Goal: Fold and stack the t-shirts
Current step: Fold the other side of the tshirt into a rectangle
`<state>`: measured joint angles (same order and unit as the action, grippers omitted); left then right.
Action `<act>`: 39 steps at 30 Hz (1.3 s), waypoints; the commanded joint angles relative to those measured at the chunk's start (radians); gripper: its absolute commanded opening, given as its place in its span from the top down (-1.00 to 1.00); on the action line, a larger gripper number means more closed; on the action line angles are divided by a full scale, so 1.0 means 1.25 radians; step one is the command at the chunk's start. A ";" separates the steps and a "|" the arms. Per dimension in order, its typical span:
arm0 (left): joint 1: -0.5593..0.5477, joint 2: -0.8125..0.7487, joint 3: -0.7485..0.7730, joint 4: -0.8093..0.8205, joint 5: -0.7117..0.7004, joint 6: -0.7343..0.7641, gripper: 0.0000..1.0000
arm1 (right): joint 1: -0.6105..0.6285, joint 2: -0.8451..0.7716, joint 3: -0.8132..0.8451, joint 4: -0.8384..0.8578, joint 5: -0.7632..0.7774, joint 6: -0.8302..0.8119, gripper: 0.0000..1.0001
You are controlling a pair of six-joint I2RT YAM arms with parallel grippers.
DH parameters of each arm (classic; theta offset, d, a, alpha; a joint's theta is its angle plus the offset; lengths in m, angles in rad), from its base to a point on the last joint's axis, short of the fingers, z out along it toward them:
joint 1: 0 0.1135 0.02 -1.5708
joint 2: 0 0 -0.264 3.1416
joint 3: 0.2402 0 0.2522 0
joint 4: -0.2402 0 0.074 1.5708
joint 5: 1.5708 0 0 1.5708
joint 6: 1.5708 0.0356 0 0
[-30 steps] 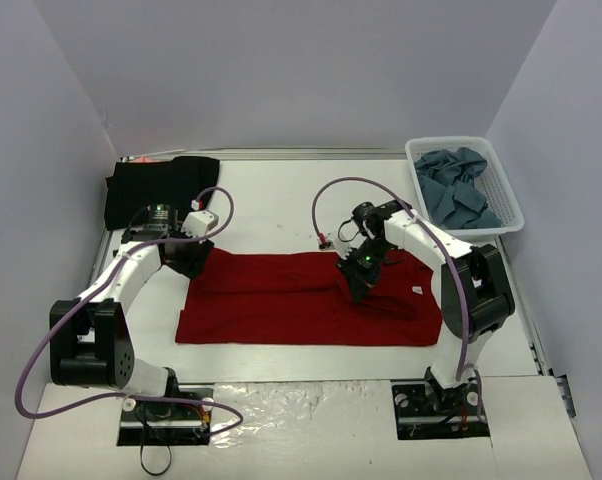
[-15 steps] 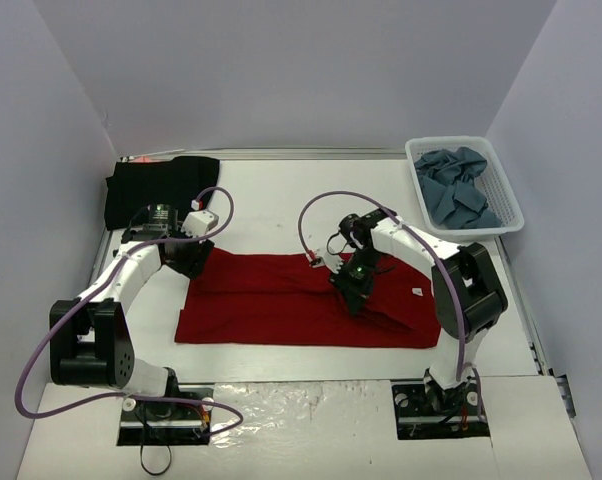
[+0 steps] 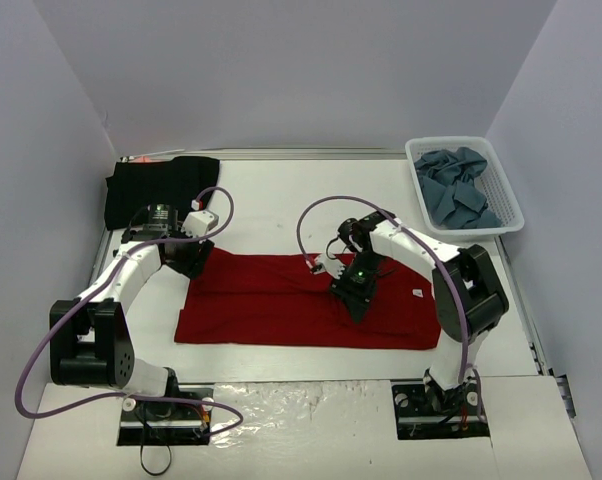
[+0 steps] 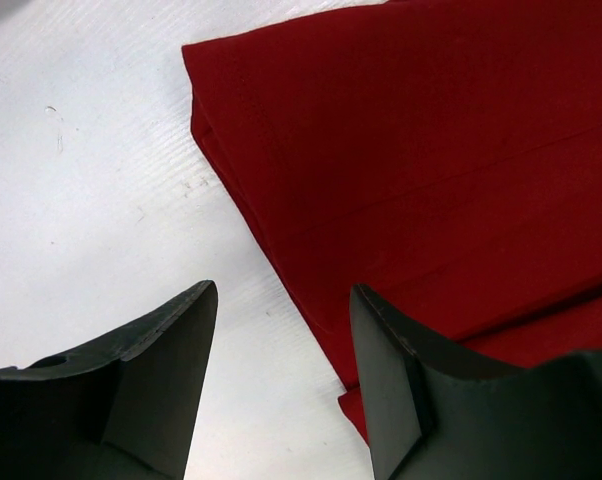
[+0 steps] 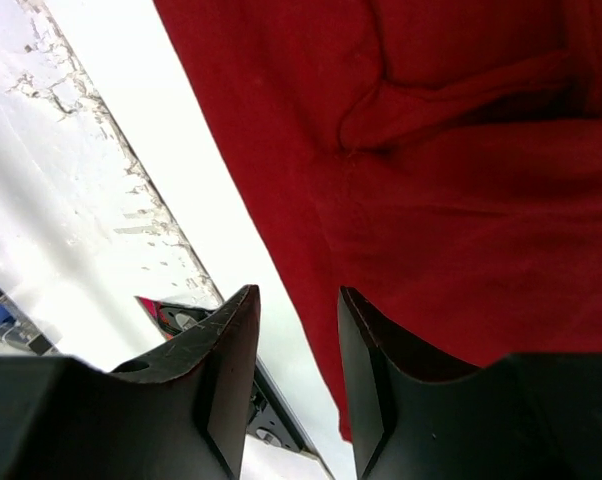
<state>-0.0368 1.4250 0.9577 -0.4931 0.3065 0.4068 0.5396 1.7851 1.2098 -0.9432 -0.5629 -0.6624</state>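
Right pincer has let go of the dark red t-shirt; jaws now apart.

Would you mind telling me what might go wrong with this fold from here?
The right gripper, jaws open, sits close over a bunched ridge in the dark red t-shirt; a finger could snag it and spoil the fold. The left gripper, open at the shirt's layered edge, might pinch only one layer.

Dark red t-shirt, folded lengthwise into a flat band, mid-desk, black t-shirt, folded, far left corner, slate blue-grey t-shirts, crumpled in white basket, far right
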 commanded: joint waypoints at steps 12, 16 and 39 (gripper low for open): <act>-0.037 0.050 0.020 -0.026 0.055 0.029 -0.08 | -0.222 -0.174 -0.049 0.010 0.158 0.041 0.59; -0.061 0.064 0.022 -0.031 0.048 0.049 -0.08 | -0.234 -0.201 -0.074 0.018 0.161 0.048 0.59; -0.064 0.092 0.000 -0.053 0.038 0.082 0.30 | -0.245 -0.232 -0.099 0.021 0.180 0.051 0.57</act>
<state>-0.1169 1.5562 0.9569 -0.5243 0.3431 0.4850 0.2409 1.5406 1.0977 -0.8783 -0.3477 -0.5995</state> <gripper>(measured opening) 0.354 0.214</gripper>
